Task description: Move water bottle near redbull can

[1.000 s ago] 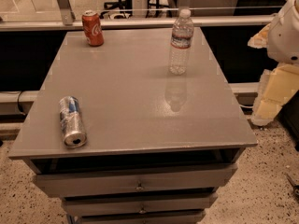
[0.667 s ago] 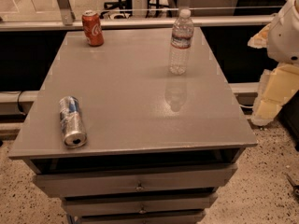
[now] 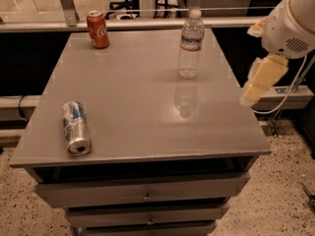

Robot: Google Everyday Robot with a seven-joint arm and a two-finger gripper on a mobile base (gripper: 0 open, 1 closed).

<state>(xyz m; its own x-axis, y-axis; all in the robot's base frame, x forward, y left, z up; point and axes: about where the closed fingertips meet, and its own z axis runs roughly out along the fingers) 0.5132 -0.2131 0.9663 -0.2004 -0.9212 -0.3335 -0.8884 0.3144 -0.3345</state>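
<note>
The water bottle (image 3: 191, 44) stands upright at the back right of the grey table (image 3: 147, 132); it is clear plastic with a white cap and a red-and-white label. The redbull can (image 3: 76, 127), silver and blue and dented, lies on its side near the front left corner. My gripper (image 3: 257, 81), cream-coloured on a white arm, hangs beyond the table's right edge, to the right of the bottle and a little nearer the front. It touches nothing.
A red cola can (image 3: 98, 29) stands upright at the back left corner. The table has drawers (image 3: 146, 196) under its front edge. A rail (image 3: 147, 23) runs behind the table. Cables hang at the right by the arm.
My gripper has moved a little left and back, closer to the table's right edge. The bottle and both cans have not moved.
</note>
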